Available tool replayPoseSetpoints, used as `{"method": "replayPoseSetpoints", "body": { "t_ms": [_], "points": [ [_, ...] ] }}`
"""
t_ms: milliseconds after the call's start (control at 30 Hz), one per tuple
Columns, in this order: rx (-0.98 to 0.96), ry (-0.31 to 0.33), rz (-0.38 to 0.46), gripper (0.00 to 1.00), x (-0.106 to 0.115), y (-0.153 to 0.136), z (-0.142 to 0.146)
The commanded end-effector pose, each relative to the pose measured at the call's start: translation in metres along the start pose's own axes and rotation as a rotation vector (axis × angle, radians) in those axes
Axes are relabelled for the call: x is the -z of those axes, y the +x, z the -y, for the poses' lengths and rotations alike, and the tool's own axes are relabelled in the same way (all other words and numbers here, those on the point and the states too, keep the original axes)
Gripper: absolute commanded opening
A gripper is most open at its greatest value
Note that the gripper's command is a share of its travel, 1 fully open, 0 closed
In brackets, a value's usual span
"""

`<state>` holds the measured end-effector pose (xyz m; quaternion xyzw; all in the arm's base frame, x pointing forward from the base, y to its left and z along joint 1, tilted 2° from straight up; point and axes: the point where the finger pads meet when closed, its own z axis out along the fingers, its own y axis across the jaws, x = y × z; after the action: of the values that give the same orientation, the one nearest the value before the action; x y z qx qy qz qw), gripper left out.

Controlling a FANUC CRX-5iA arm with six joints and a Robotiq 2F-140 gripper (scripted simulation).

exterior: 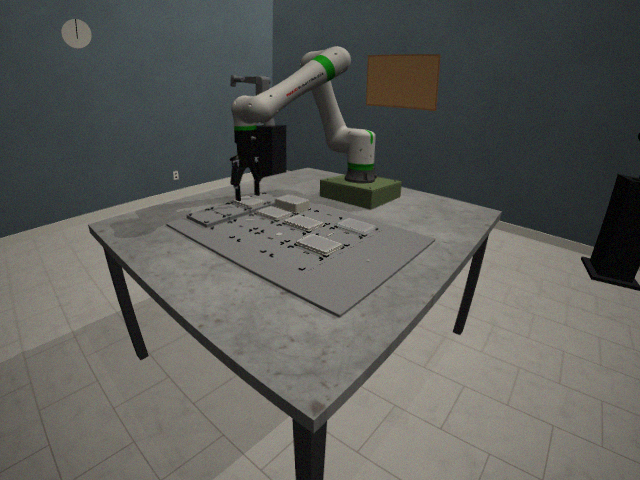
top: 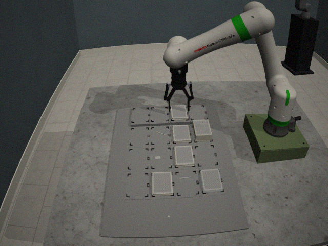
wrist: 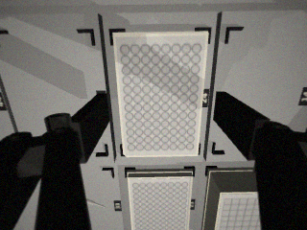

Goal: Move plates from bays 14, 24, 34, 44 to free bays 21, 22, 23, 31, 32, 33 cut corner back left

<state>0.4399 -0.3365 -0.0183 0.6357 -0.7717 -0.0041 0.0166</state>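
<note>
My gripper [top: 179, 108] [exterior: 248, 196] [wrist: 161, 106] is open, its fingers on either side of the sealed plate in bay 24 [top: 179, 114] [exterior: 251, 200] [wrist: 160, 125], with gaps to both long sides. This plate lies flat within its corner pieces on the raised floor. Other plates lie in bay 23 [top: 181, 132] [exterior: 273, 212] [wrist: 160, 206], bay 22 [top: 184, 155] [exterior: 303, 222] and bay 31 [top: 162, 183] [exterior: 320, 243]. Bays 21 [top: 186, 187], 32 [top: 161, 162] and 33 [top: 159, 139] hold no plate. Cut corners are too small to tell.
The taller deep-well block [top: 202, 129] [exterior: 292, 202] [wrist: 240, 211] stands in bay 13. A plate [top: 211, 180] [exterior: 356, 225] lies in bay 11. Thin pale strips show in bays 33 and 21, and a small pale square [top: 158, 157] in bay 32. Bays 14, 34 and 44 hold no plate.
</note>
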Motion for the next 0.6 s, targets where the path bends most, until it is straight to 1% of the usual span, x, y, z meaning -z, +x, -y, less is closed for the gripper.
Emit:
{"method": "replayPoseSetpoints", "body": {
  "t_ms": [0, 333, 567],
  "points": [
    [0.0, 0.002, -0.001, 0.7, 0.0011, 0.0004, 0.0007],
    [0.0, 0.002, -0.001, 0.7, 0.0011, 0.0004, 0.0007],
    [0.0, 0.002, -0.001, 0.7, -0.0056, 0.0004, 0.0007]
  ]
}}
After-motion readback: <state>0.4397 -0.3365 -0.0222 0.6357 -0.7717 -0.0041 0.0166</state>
